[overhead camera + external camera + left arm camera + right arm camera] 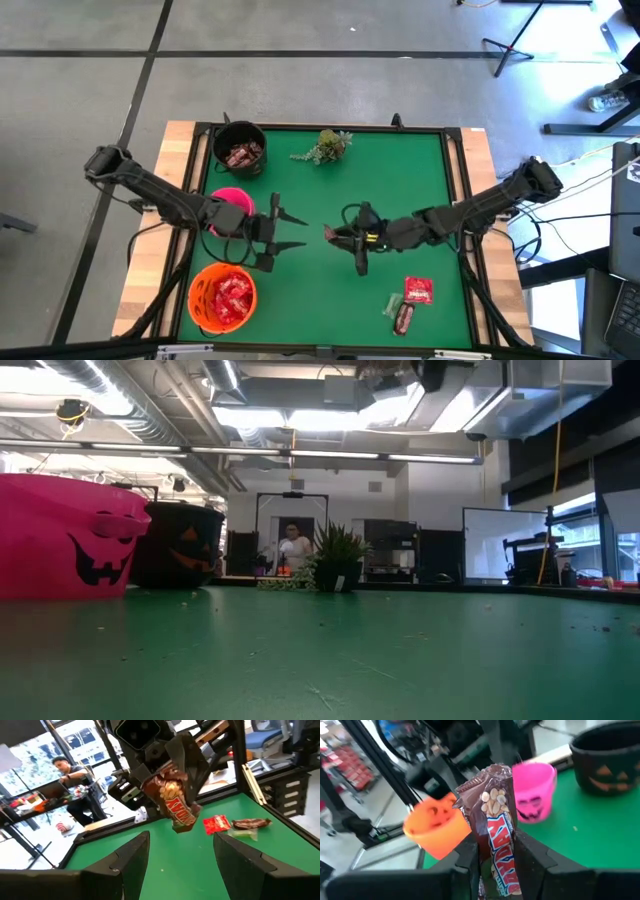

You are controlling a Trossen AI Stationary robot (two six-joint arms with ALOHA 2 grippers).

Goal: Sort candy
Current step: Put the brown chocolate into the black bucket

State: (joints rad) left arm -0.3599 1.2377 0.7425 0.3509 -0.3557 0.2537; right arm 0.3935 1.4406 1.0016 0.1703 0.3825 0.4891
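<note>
Candy is spread over the green table (pixel 330 200): a brown bar (pixel 496 837) is gripped between the closed-in fingers of the right gripper (pixel 332 235) and held above the middle of the mat. The left gripper (pixel 298 231) is held near the pink bucket, its fingers spread wide and empty, pointed at the held bar. Brown bars are seen in the black bucket (pixel 240 147) beyond the pink bucket, and red packets in the orange bucket (pixel 223 297) on its nearer side. A red packet (pixel 419 291) and a dark bar (pixel 403 318) are left lying well apart from the pink bucket.
</note>
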